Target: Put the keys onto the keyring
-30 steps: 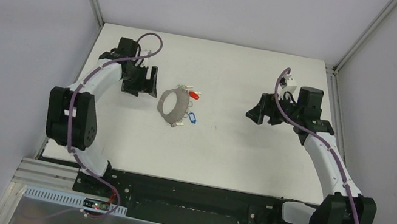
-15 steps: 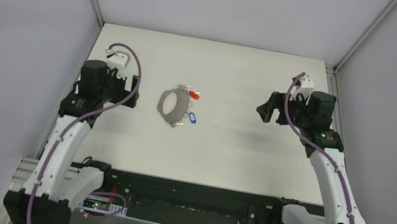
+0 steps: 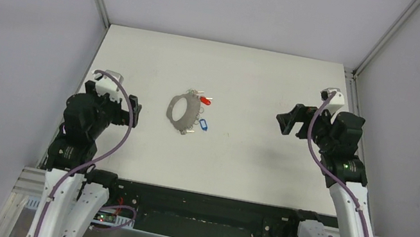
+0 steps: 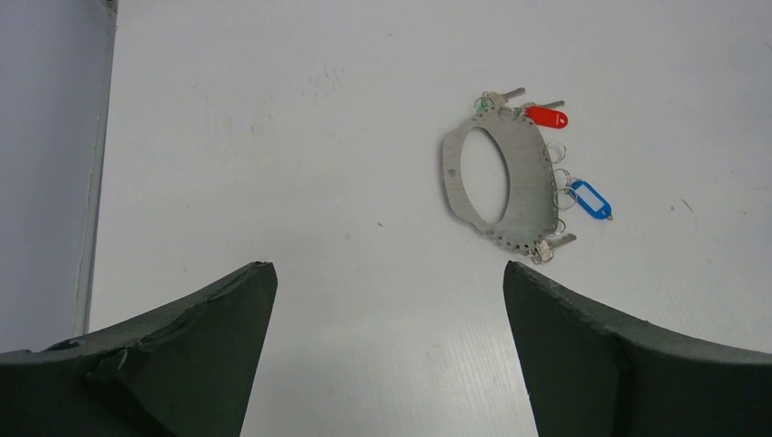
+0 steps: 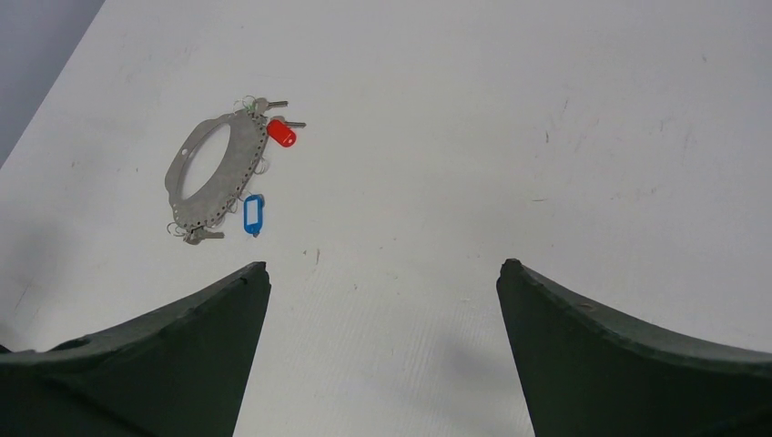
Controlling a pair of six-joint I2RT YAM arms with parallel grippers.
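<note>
Steel keyring [image 4: 533,182], keys [image 4: 590,198] on, ahead of left fingers [image 4: 182,355], right fingers [image 5: 164,355]: both released, empty. Prob. done; next: check only.

Left pincer [image 4: 387,267], right pincer [image 5: 382,265] agape

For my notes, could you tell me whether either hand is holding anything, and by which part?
Nothing: left hand and right hand are open and empty; the keyring lies on the table.

One keyring [image 4: 533,182], one red tag [image 4: 546,116], one blue tag [image 4: 592,199].
</note>
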